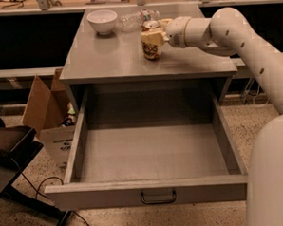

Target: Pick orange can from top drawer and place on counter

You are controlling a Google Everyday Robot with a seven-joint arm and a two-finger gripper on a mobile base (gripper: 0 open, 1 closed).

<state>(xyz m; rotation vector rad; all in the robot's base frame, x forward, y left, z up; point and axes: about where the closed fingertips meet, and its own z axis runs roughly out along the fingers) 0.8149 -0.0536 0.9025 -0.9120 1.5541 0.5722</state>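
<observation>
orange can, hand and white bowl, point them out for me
orange can (150, 50), camera view, lower label, standing on the counter (110, 59)
hand (152, 37), camera view, between fingertips, clasped round the can's top
white bowl (102, 22), camera view, outer wall, back left of counter

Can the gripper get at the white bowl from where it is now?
Probably, but not yet: the gripper is shut on the orange can over the counter. Bare counter lies between it and the white bowl; the water bottle lies close behind that path.
</observation>
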